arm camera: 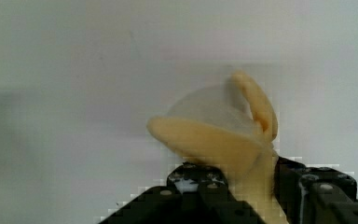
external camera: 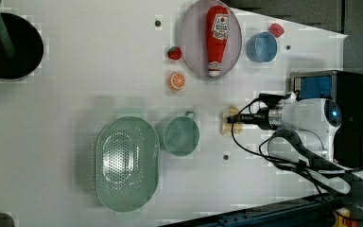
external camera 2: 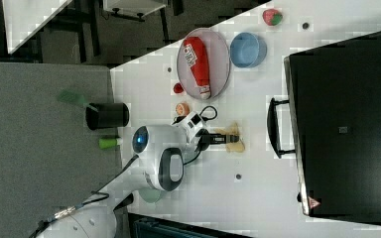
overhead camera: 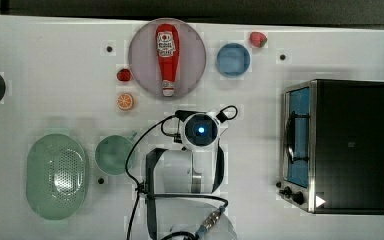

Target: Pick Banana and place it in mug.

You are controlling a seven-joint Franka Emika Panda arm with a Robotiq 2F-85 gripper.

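In the top view the banana is hidden beneath the arm's wrist. In the wrist view the banana [arm camera: 223, 140] is seen between the two fingers of the gripper [arm camera: 247, 186], which are narrowed against its stem. It lies on the table [external camera: 99, 71], apart from the mug [external camera: 181, 135] on the left view's left.

In the left view, the banana [external camera: 230, 121] is seen on the counter [external camera: 75, 85], to the right of the mug [external camera: 181, 136], with the pincer [external camera: 234, 120] set about it. The perforated dish [external camera: 127, 163] lies just left of the mug. Above them — toward the left view's top — the ketchup bottle [external camera: 216, 38] lies on a plate [external camera: 192, 47], with the orange slice [external camera: 177, 81] to the plate's lower left and a cup [external camera: 261, 47] to its right. The oven [external camera: 347, 94] stands at the left view's right.
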